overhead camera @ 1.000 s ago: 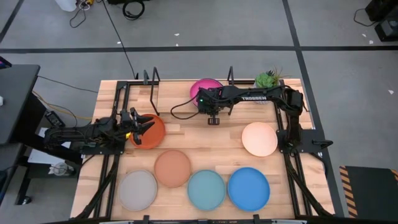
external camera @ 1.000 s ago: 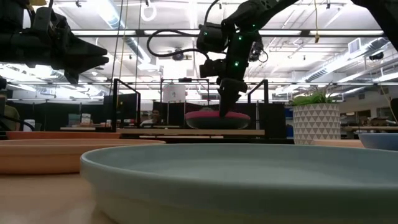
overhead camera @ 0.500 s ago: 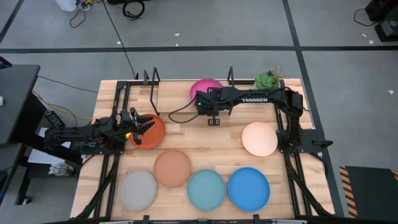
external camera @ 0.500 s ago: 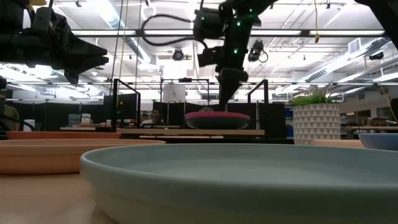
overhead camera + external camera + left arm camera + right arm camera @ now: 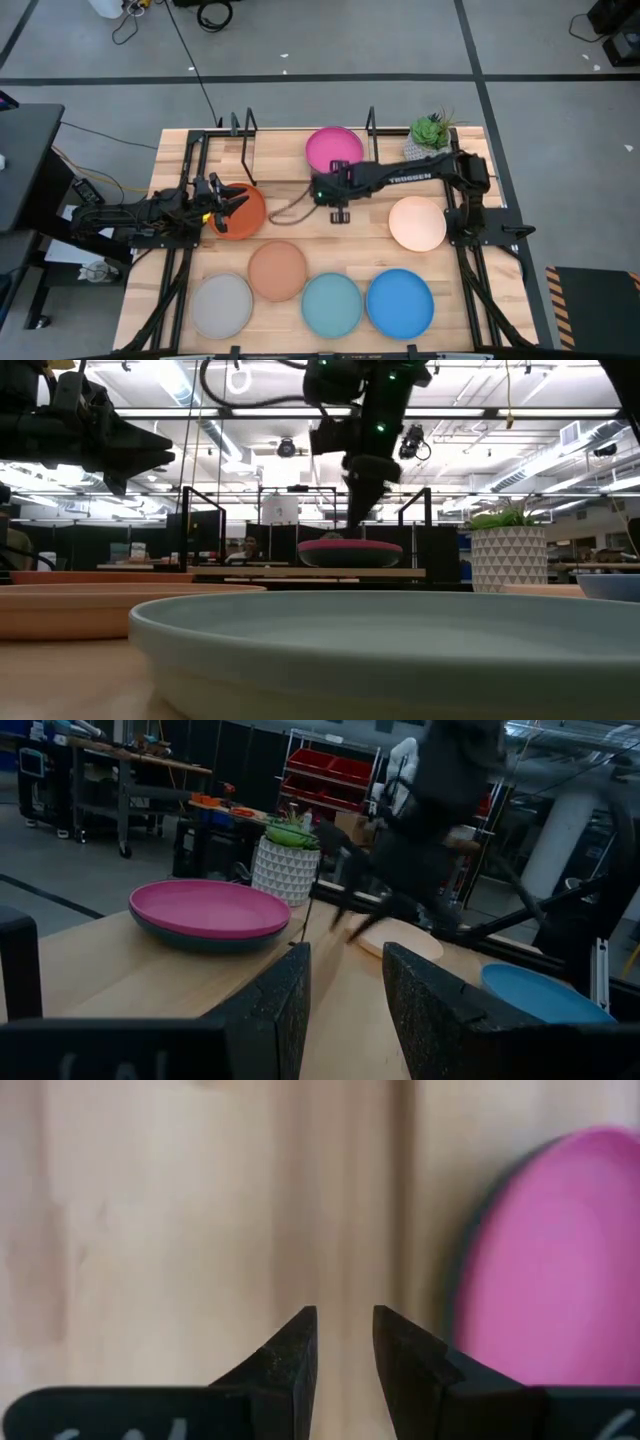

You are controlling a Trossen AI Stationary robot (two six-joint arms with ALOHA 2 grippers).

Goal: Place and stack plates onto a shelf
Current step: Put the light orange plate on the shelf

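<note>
The table point(image 5: 300, 215), a wide slab of pale wood, carries six plates lying loose and, at its far edge, the shelf point(image 5: 275, 150), a low board between thin black wire uprights. On that shelf sits the magenta plate point(image 5: 333, 148), resting on a dark teal plate point(image 5: 205, 939) whose rim shows beneath it: a stack of two.

A second ago the right pincer point(image 5: 338, 214) stood over that pink plate with its fingers narrower; now it has let go and drawn back toward the table's middle, so the plate lies uncovered behind it. Its fingers point(image 5: 290, 1360) stand a little apart with nothing between them, bare wood below and the magenta rim just off to one side. By the look of it, one placement is finished and the arm is free for another plate.

The left pincer point(image 5: 222, 203) hovers over the far side of the orange plate point(image 5: 240, 210), fingers point(image 5: 275, 1010) parted and empty, unmoved over the same second.

Well clear of the right pincer, on the near side, lie the pale pink plate point(image 5: 417, 223), the blue plate point(image 5: 400, 300), the turquoise plate point(image 5: 331, 305), the salmon plate point(image 5: 277, 270) and the grey plate point(image 5: 222, 306). All are round, shallow and matte.
</note>
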